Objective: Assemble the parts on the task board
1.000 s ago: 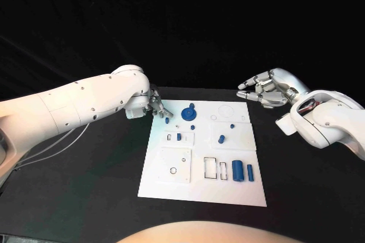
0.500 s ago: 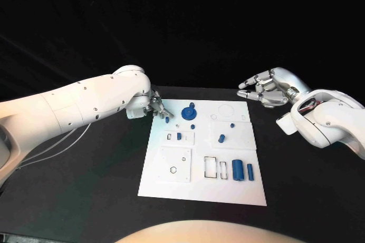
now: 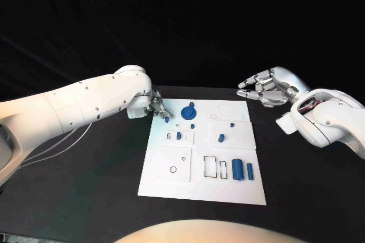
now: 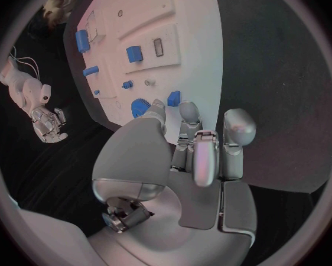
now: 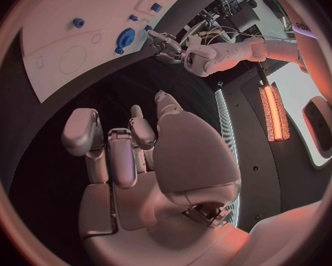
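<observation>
While the left hand (image 3: 156,107) is hovering at the board's (image 3: 199,190) 10 o'clock corner, fingertips just above a small blue part (image 3: 166,118), the right hand (image 3: 266,90) is waiting off the 2 o'clock corner, fingers spread and empty. Remaining parts (image 3: 238,170) are lying toward 5 o'clock, leaving the board's near edge unobstructed.

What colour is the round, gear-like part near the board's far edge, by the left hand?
Blue. The round part shows best in the head view, on the white task board.
</observation>
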